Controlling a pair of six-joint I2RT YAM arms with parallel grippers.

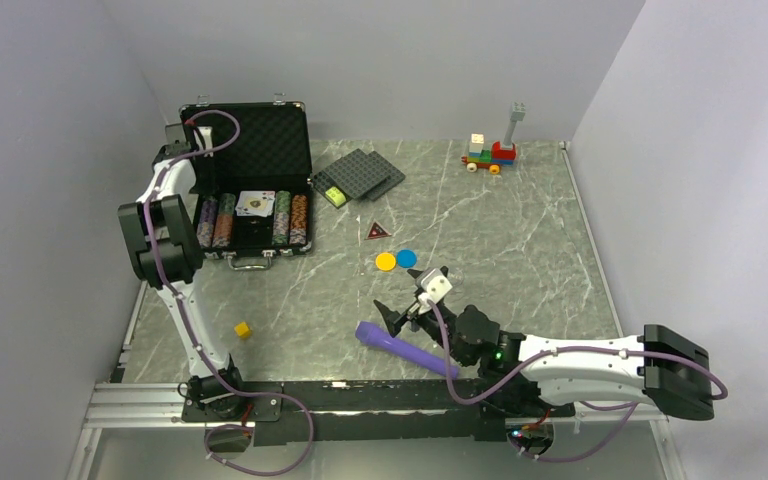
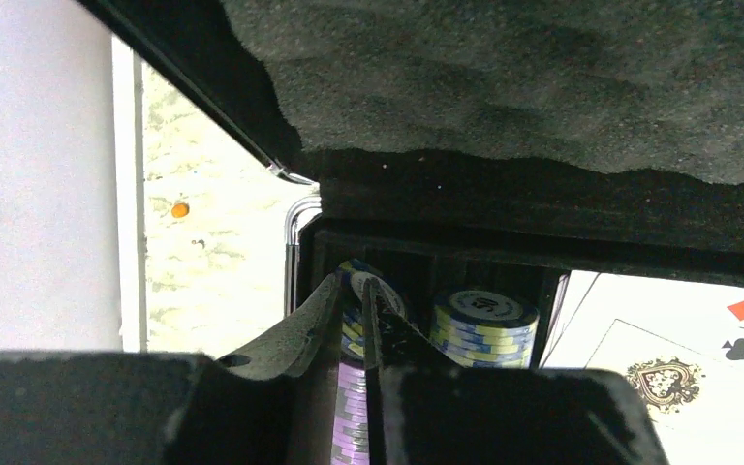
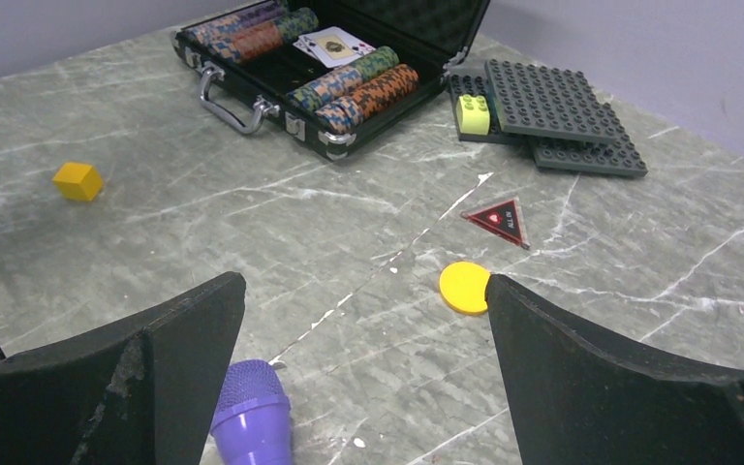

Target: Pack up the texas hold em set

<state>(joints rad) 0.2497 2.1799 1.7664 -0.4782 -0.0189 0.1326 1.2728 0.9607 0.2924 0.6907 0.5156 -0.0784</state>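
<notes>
Right gripper (image 3: 364, 291) wide open, yellow disc (image 3: 463, 287) part-hidden, left gripper (image 2: 353, 286) amid chips (image 2: 484, 325), closure unclear.

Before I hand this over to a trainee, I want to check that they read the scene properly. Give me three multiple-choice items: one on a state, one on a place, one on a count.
1. The case is:
A. shut and latched
B. open, lid raised
C. upside down

2. The dark red triangle lies:
A. inside the case
B. on the case's lid
C. on the table, outside the case

3. How many discs lie loose on the table?
A. one
B. two
C. five

Key:
1 B: its foam-lined lid stands upright.
2 C: it rests on bare tabletop, apart from the case.
3 B: one yellow and one blue, side by side.
</notes>
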